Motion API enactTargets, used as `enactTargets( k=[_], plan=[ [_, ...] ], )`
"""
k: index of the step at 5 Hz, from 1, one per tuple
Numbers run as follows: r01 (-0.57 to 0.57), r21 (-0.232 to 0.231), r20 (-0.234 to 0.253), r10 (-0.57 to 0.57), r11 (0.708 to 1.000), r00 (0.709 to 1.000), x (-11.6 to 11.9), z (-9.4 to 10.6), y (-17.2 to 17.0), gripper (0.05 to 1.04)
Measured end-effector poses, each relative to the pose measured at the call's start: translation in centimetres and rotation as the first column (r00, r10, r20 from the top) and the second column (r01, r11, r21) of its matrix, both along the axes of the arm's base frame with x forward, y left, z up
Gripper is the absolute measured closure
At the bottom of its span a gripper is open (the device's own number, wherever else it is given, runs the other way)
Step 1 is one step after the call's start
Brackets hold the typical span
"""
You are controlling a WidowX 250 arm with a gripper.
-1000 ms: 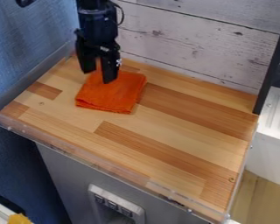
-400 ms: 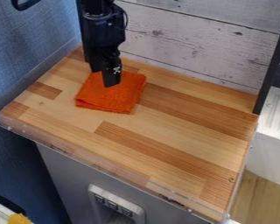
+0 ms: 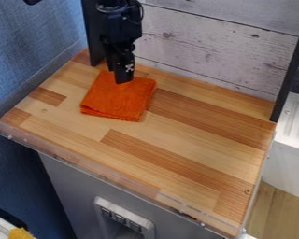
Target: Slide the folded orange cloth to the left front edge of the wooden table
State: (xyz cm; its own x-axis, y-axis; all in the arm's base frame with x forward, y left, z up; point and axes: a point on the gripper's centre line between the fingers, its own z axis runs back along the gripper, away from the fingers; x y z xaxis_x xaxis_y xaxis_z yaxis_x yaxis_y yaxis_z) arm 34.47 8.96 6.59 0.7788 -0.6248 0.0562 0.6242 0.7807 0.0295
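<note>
Soft, fairly bright light spreads across the wooden bench; its upper surface is much lighter than the grey cabinet front below, which fits light from above. The whitewashed plank wall is pale and evenly lit; the blue wall darkens toward the lower left. Thin glints run along the clear plastic lip; the ribbed white surface at the right is brightest. The orange cloth shows gentle shading along its folded edges; the black pincer is dark, with little surface detail.
</note>
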Motion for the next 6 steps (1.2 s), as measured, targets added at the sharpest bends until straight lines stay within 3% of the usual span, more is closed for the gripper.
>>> enactTargets(
  k=[1,2,3,6],
  plan=[
    [0.028,-0.023,-0.022,-0.028,0.999,0.999,0.2,-0.6,-0.2,0.721],
    [0.037,-0.042,-0.043,-0.038,0.998,0.998,0.4,-1.3,-0.4,0.931],
    [0.043,-0.054,-0.072,-0.047,0.998,0.996,0.4,-2.5,-0.5,1.018],
    [0.052,-0.005,-0.1,-0.052,0.999,0.994,0.7,-4.7,-0.8,1.021]
  ],
)
